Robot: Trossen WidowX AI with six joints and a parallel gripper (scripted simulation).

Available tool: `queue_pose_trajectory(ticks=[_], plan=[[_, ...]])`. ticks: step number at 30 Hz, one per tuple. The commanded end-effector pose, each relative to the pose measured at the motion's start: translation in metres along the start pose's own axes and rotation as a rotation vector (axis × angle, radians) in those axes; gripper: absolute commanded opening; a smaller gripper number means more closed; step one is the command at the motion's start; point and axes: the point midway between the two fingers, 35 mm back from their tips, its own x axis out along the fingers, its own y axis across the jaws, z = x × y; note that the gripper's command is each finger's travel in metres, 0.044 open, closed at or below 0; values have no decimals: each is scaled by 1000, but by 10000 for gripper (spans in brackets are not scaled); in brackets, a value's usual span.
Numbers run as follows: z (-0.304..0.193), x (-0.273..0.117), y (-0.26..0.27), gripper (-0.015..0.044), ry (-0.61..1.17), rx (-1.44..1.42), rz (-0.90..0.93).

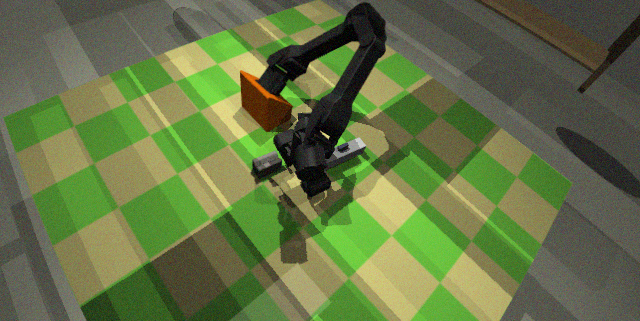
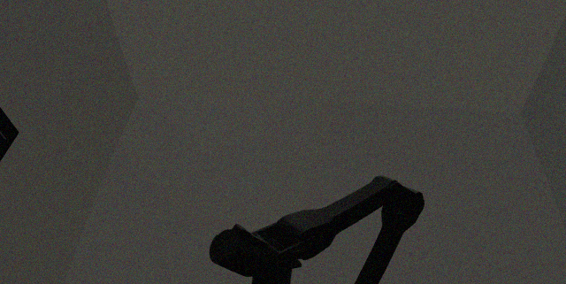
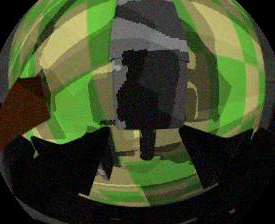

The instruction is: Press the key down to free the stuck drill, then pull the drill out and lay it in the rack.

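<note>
1. From where I stand, the counter (image 1: 165, 211) (image 3: 75, 112) wears a bright green-and-tan checkered top, crossed by slanting bands of light and shadow.
2. Around it runs a grey plank-patterned floor (image 1: 95, 36); at the far right stands a brown wooden shelf unit with dark legs (image 1: 525, 15). The plain grey walls (image 2: 309, 76) look very dim.
3. The black six-joint arm (image 1: 367, 26) (image 2: 354, 202) rises beside an orange wedge-shaped block (image 1: 262, 103) (image 3: 25, 107) on the far side, bends at a high elbow, and reaches down over the middle of the counter.
4. The black gripper (image 1: 295, 150) (image 3: 145, 129) is spread nearly as wide as it goes. I see nothing grasped in it; whether a fingertip brushes anything, I can't tell.
5. Just beyond the fingertips, in line with the gap between them, the wrist view shows a grey body with a dark blocky end (image 3: 155, 92) and a thin black rod sticking out. I take this for the drill, though its shape doesn't settle it.
6. From above, a pale grey bar with a small dark raised piece (image 1: 356, 148) emerges to the right of the gripper, and a short dark grey block (image 1: 267, 163) lies to the left. I can't tell which part is the key.
</note>
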Motion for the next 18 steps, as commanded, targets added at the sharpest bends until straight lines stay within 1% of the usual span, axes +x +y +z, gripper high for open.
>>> queue_pose_trajectory(ticks=[1, 14, 18], plan=[[0, -1, 0, 361, 0, 0, -1], [0, -1, 0, 20, 0, 0, -1], [0, -1, 0, 0, 0, 0, -1]])
